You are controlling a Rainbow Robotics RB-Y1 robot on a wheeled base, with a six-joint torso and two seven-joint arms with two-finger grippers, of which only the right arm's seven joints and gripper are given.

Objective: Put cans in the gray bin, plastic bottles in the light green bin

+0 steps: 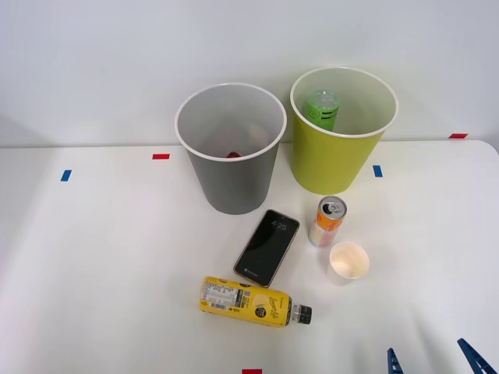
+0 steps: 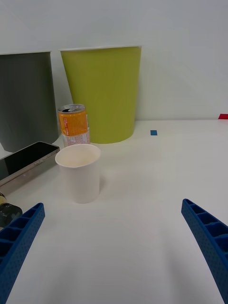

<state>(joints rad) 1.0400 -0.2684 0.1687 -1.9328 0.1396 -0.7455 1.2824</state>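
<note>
While our right gripper (image 1: 440, 360) hangs with its blue fingers (image 2: 19, 237) spread wide and holding nothing at the table's (image 1: 93, 273) near right edge, the yellow-labelled bottle (image 1: 253, 301) lies on its side nearest us, left of it. Beyond stand the paper cup (image 1: 347, 262), the black phone (image 1: 267, 247) and the upright orange can (image 1: 328, 221). Farthest, we see the gray bin (image 1: 231, 152) at left and the light green bin (image 1: 339, 132) at right, holding the green bottle (image 1: 323, 107).
</note>
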